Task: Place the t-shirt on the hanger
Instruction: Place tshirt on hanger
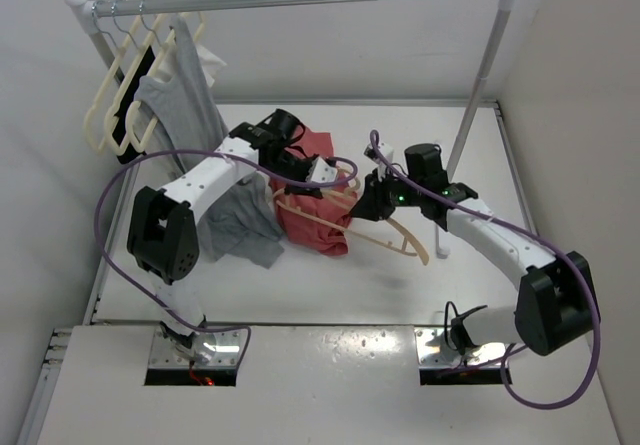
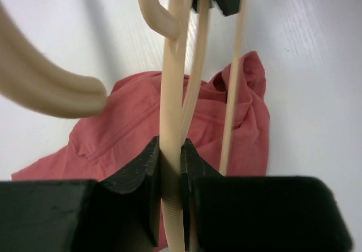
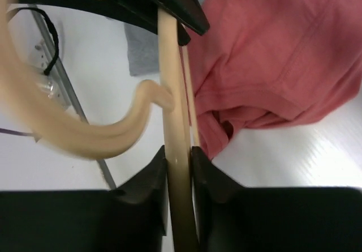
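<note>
The left claw and right claw both clamp the hanger over the t-shirt, crumpled mid-way along the far edge of the desk; threading appears pending, so next a hanger shoulder must enter the neck.

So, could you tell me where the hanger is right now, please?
In the top view the hanger is mid-table, over the right edge of the t-shirt, gripped by both the left gripper and the right gripper.
</note>
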Robot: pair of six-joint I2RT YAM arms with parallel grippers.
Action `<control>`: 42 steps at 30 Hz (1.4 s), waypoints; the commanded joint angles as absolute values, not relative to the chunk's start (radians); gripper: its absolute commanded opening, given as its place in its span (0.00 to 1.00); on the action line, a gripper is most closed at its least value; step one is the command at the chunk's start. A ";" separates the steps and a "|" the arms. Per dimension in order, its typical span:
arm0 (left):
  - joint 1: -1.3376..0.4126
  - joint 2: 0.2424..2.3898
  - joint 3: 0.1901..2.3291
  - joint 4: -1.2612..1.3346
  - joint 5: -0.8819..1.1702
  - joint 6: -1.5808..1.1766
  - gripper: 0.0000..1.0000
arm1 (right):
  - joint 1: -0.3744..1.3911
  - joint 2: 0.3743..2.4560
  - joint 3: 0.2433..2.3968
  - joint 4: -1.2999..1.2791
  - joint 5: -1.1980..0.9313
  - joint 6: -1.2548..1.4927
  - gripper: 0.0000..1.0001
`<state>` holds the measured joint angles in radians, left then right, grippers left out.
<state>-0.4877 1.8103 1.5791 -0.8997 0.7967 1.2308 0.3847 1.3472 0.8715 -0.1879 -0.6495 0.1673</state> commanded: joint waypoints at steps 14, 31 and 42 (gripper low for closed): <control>-0.479 1.741 1.589 -0.583 0.776 0.679 0.81 | 0.365 1.341 0.876 -0.158 -0.353 0.366 0.00; -0.656 1.692 1.333 -0.288 0.360 0.601 0.59 | 0.356 0.971 0.822 -0.350 0.172 0.594 0.00; -0.785 1.927 1.361 -0.221 0.100 0.538 0.72 | 0.365 0.862 0.753 -0.396 0.175 0.594 0.00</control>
<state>-0.7864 1.9144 1.3159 -0.2722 0.2108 0.5739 0.3569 0.8948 0.7643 -0.4065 0.1555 0.5797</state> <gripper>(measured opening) 0.719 0.153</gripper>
